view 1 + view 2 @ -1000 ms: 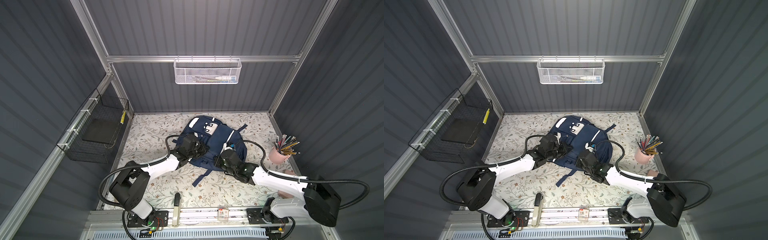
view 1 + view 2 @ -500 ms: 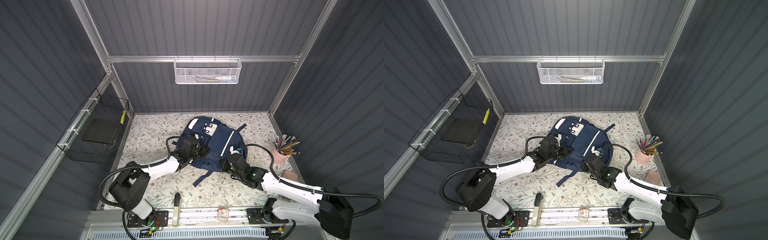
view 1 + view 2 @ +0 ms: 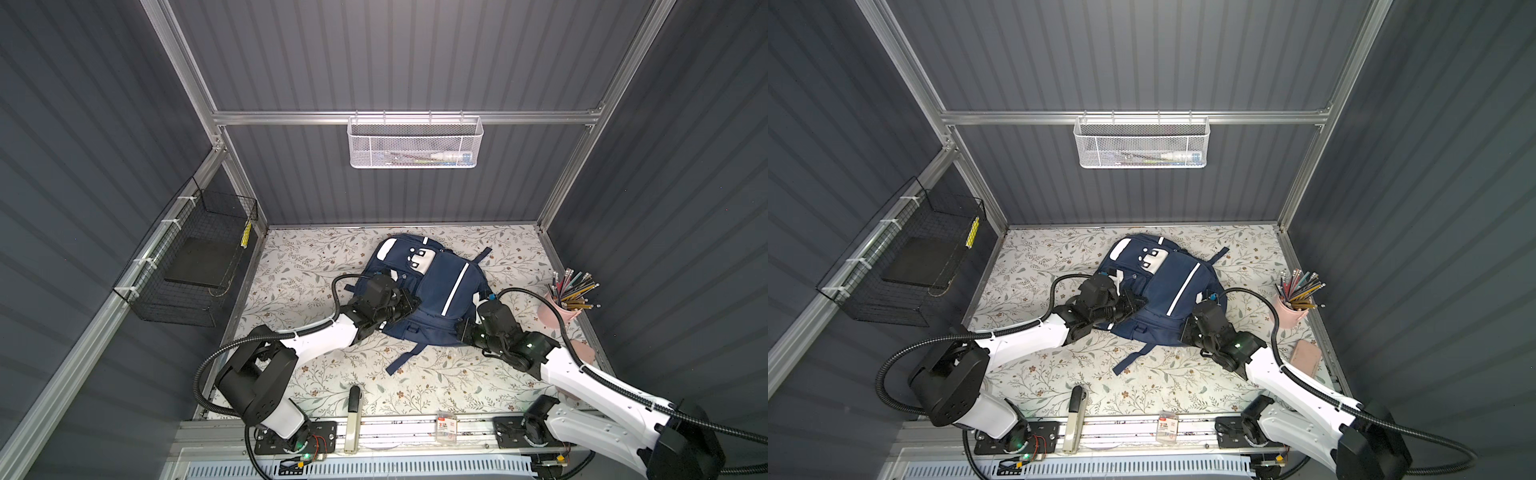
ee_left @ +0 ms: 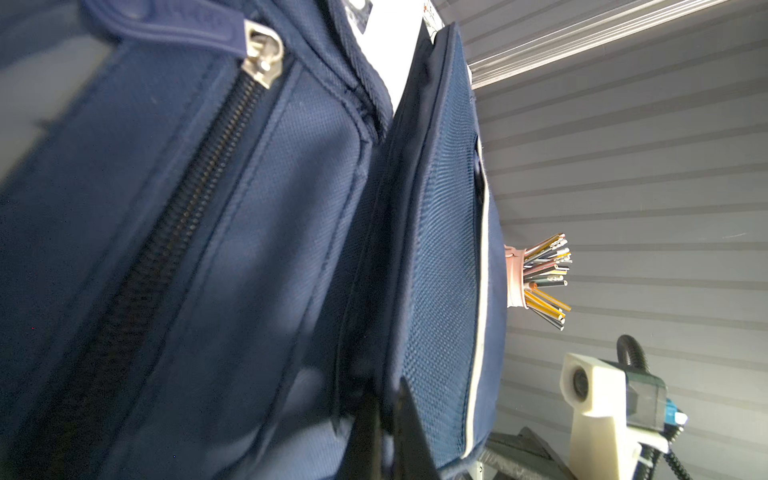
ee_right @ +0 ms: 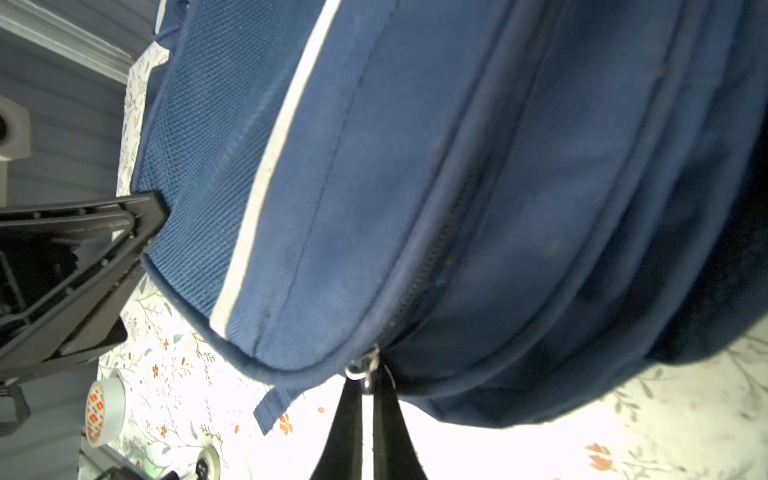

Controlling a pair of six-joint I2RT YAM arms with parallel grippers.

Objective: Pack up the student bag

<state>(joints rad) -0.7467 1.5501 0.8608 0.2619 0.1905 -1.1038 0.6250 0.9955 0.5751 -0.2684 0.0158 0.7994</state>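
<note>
The student bag (image 3: 436,286) (image 3: 1167,286), navy with white stripes and a white patch, lies flat on the floral table in both top views. My left gripper (image 3: 409,305) (image 3: 1140,305) is at its left side. In the left wrist view it (image 4: 388,399) is shut on a fold of the bag's fabric beside a seam. My right gripper (image 3: 461,330) (image 3: 1185,332) is at the bag's near right corner. In the right wrist view it (image 5: 368,384) is shut on a metal zip pull (image 5: 363,370) at the end of a closed zip.
A pink cup of pencils (image 3: 559,305) (image 3: 1289,311) stands right of the bag, with a flat pink thing (image 3: 1306,357) in front of it. A white mesh basket (image 3: 415,141) hangs on the back wall and a black wire basket (image 3: 195,266) on the left wall. A stapler (image 3: 353,409) and a small box (image 3: 445,426) lie at the front edge.
My right arm has moved mostly to the right, its gripper now at the bag's near right corner. The left arm has hardly moved.
</note>
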